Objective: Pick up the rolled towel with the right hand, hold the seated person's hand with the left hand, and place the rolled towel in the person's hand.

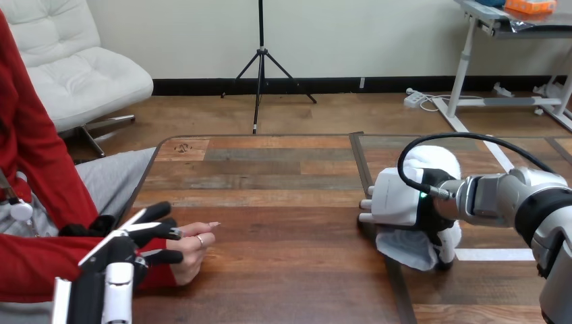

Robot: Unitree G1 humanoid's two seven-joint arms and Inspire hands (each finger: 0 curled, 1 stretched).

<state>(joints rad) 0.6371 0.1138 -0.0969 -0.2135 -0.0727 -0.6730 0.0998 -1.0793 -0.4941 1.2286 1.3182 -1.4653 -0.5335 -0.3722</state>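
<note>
The robot's right hand [398, 199] sits at the right part of the wooden table [270, 182], its white-shelled back turned to the left. Its fingers are spread open at the rolled towel [435, 158], a white bundle that shows in 2 places: bulging above the hand and hanging in a loose fold below it. The fold's lower edge is at the tabletop, but whether the towel rests there or is just lifted cannot be told. The silver right forearm [506, 196] runs in from the right edge.

At the table's left side, the person's hand [192, 246] lies on the wood near the front corner (well apart from the towel), its own fingers loosely bent and pointing toward the table's middle, with nothing in it. The robot's left hand [131, 236] comes up from the bottom edge at the person's wrist, by the red sleeve's cuff. Its fingers [162, 233] reach out straight and spread, some over the wrist and 1 on the near side of it, not closed round it.
</note>
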